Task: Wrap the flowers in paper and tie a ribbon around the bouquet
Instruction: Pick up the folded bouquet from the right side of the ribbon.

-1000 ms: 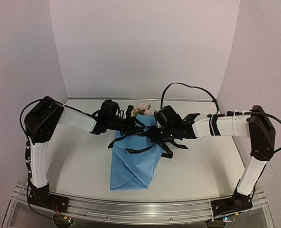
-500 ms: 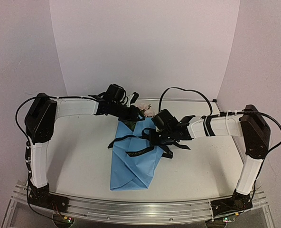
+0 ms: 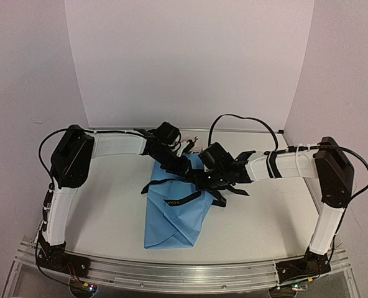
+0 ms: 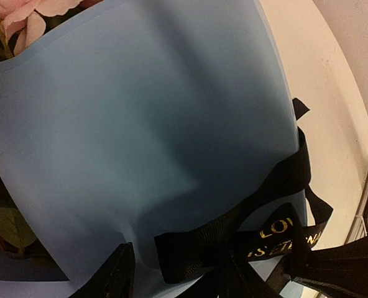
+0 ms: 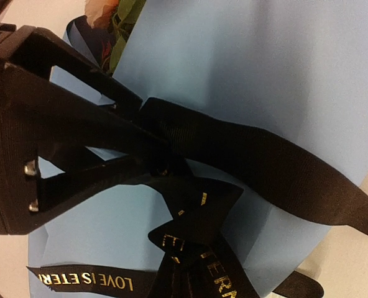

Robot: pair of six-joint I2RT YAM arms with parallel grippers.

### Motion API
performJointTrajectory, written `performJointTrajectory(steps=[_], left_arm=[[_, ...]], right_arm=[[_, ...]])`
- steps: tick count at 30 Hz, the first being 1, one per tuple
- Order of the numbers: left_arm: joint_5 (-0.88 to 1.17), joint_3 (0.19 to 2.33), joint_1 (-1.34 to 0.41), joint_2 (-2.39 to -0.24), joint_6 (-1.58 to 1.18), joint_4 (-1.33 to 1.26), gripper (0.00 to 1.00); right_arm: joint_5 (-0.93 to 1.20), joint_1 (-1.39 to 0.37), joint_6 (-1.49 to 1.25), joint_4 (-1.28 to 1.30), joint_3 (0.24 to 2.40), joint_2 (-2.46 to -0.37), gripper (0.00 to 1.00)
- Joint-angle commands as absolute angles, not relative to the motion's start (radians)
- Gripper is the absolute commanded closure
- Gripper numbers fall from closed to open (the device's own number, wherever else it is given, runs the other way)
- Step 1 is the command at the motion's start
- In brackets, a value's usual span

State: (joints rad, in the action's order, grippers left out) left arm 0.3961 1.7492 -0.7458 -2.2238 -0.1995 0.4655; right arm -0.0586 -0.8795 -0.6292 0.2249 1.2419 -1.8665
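Left jaws now over bouquet (image 3: pixel 174 217) edge, ribbon (image 5: pixel 258 155) pinched by right jaws

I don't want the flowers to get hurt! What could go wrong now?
1. The right jaws are shut on the ribbon near the knot; a hard pull might loosen it or drag the bouquet.
2. The left jaws stand open just over the paper, beside the ribbon; closing there might crumple the paper or snag a loop.
3. The left arm reaches close past the flowers; it might squash them.
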Motion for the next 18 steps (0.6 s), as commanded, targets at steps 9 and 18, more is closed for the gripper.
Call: performJointTrajectory(steps=[9,18], left_arm=[[0.325,1.904,-0.759,-2.287,-0.156,0.521,0.62],[0.254,1.795,-0.75,-2.199,-0.239,0.409,0.99]], right_arm=[[-0.054,-0.876,-0.638,0.199,1.274,-1.885,1.0],[-0.055,-0.876,-0.638,0.201,1.272,-1.873,1.0]])
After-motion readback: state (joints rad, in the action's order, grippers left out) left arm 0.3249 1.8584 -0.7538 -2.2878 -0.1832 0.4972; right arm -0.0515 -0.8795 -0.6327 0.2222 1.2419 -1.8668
